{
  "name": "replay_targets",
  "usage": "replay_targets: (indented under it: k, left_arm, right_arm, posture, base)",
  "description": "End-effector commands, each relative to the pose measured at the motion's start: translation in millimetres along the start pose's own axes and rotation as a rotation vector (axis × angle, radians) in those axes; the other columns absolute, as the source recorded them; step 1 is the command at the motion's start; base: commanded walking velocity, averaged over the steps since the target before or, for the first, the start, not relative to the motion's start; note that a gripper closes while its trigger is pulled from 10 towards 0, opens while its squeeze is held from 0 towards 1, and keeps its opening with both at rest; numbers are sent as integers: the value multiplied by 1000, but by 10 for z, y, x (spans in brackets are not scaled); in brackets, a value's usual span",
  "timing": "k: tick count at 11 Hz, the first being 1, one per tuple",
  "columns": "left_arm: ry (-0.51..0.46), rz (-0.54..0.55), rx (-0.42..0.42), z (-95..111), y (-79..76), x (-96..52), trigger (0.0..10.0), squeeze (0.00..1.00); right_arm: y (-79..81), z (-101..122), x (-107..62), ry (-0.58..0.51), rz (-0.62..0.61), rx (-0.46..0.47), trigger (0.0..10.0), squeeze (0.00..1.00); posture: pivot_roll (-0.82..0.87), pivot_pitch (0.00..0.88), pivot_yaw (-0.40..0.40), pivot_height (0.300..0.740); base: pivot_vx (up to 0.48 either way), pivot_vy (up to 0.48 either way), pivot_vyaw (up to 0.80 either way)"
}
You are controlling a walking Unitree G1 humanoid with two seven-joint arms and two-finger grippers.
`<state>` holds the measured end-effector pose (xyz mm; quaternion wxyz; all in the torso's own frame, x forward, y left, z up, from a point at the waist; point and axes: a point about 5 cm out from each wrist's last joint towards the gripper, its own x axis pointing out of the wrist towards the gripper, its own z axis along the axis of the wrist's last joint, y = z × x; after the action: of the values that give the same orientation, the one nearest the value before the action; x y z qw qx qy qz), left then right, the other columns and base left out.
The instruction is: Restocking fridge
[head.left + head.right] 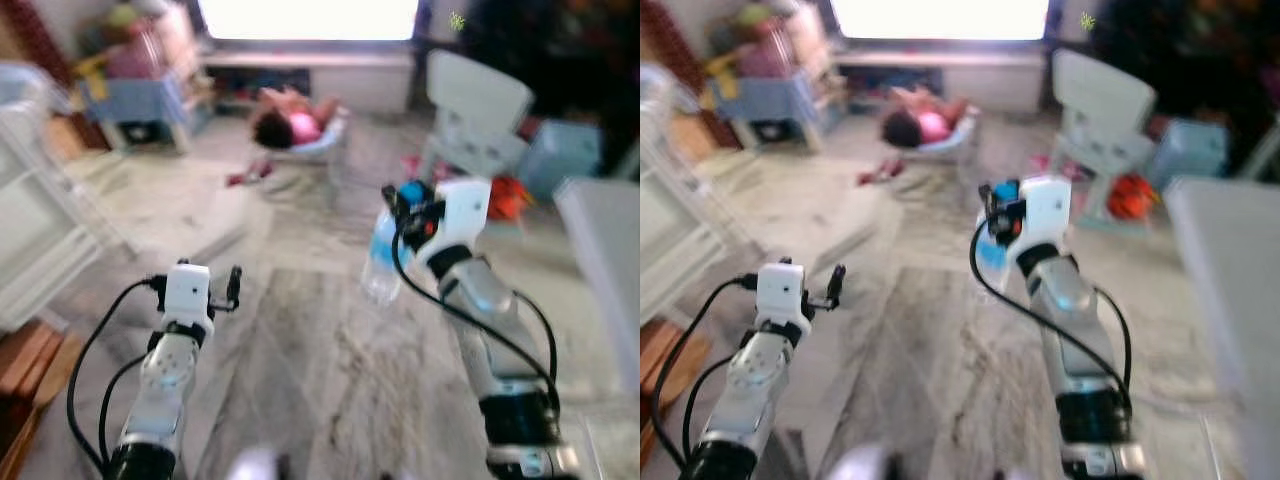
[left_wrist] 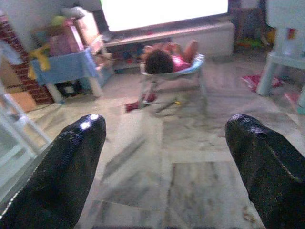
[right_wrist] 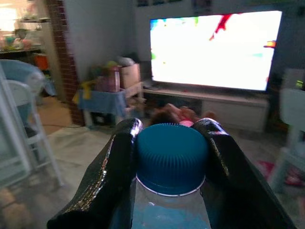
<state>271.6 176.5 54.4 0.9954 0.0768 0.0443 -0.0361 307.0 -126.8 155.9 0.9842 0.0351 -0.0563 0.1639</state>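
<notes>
We see the right gripper [image 3: 170,143] clenched on a water bottle [image 3: 170,210], its two black fingers [image 3: 116,162] pressed against either side of the blue cap [image 3: 171,157], which sits squarely between the tips. In the head views the bottle [image 1: 383,262] hangs below those fingers, clear of the marble floor [image 1: 300,380]. The left gripper [image 2: 164,157] is held lower and carries nothing; its fingers [image 2: 66,167] stand spread wide with bare floor between them. Beyond both sets of fingertips, across the room, a child lies in a bouncer seat [image 2: 171,64]. Further past the tips is a bright television [image 3: 214,47] on a low stand, with a white plastic chair [image 1: 475,115] off to the right.
</notes>
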Motion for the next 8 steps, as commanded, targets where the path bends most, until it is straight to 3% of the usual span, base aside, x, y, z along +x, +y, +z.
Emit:
replay_targets:
  k: [1,6,8]
  left_arm:
    - [19,8,-2,-24,72,-2,10000,0]
    - [25,19,37,1,61,50,10000,0]
    - [58,84,82,-42,116,49,10000,0]
  right_arm:
    - [176,93,79,-53,70,5,10000,0]
    - [219,115,119,-66,93,6,10000,0]
    - [254,99,121,-64,109,8,10000,0]
  posture:
    - [56,0,15,740]
    - [56,0,23,740]
    - [59,0,21,740]
  base:
    - [446,0,800]
    - [466,0,800]
    - [480,0,800]
